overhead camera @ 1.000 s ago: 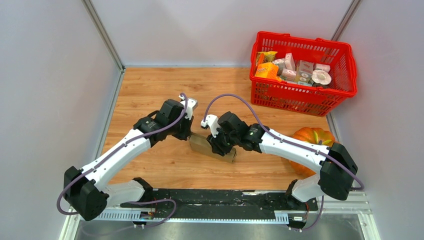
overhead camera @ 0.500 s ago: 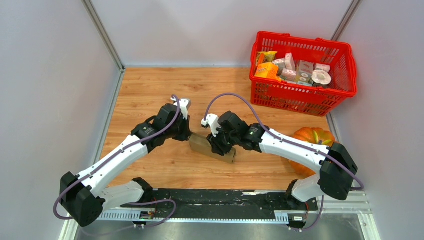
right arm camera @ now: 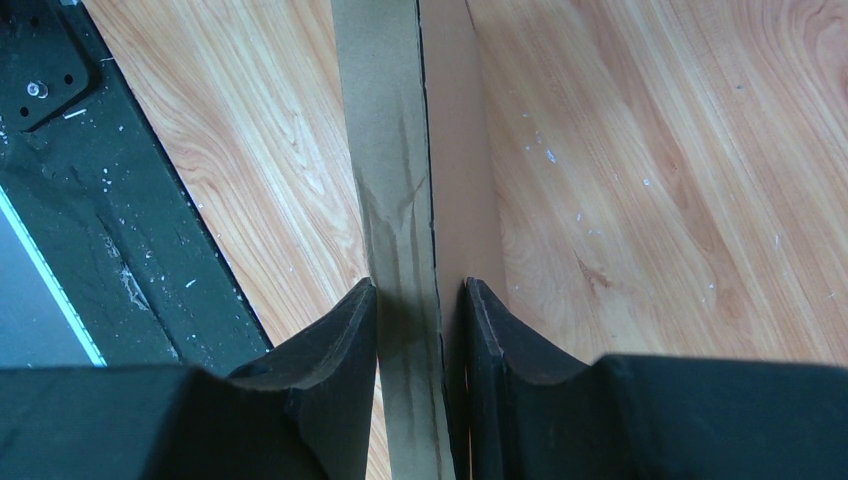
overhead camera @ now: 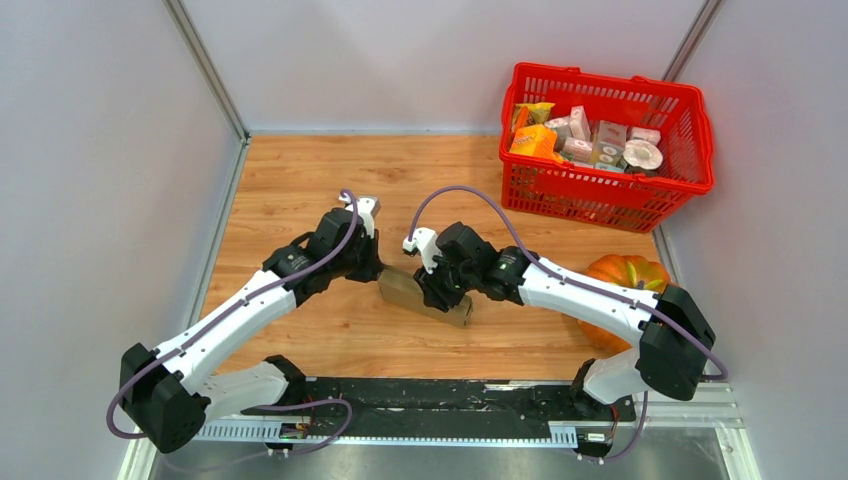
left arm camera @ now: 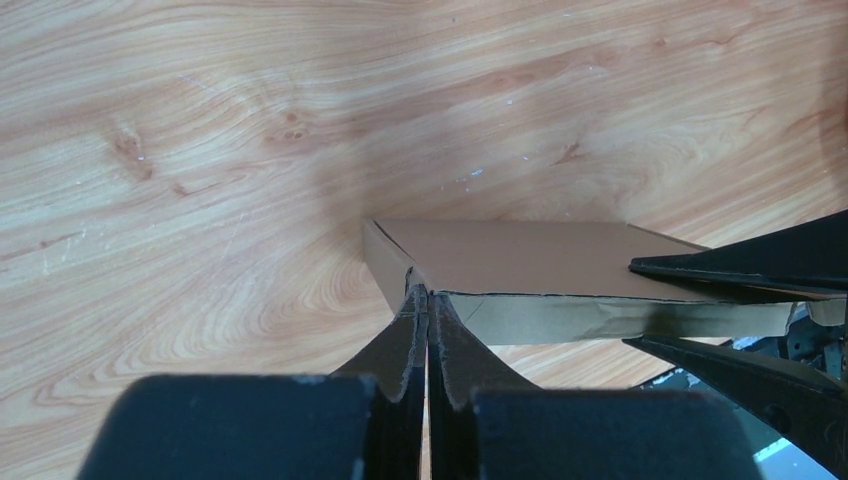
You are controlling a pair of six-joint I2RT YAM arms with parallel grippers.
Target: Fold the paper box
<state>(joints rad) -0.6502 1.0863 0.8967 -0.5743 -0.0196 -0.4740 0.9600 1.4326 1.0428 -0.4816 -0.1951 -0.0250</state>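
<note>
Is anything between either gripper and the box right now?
Nothing visible. The left gripper, shut, has its tips against a corner of the box. The right gripper clamps the box's edge between its fingers.

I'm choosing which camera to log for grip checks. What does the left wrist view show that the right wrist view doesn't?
Only the left wrist view: the left gripper, closed, with its tips at a corner of the paper box; the box's broad top face; and the right gripper's fingers straddling its far end. Only the right wrist view: the right gripper clamping the box's narrow side close up, and the black base rail. Both: the box and the wooden table.
</note>
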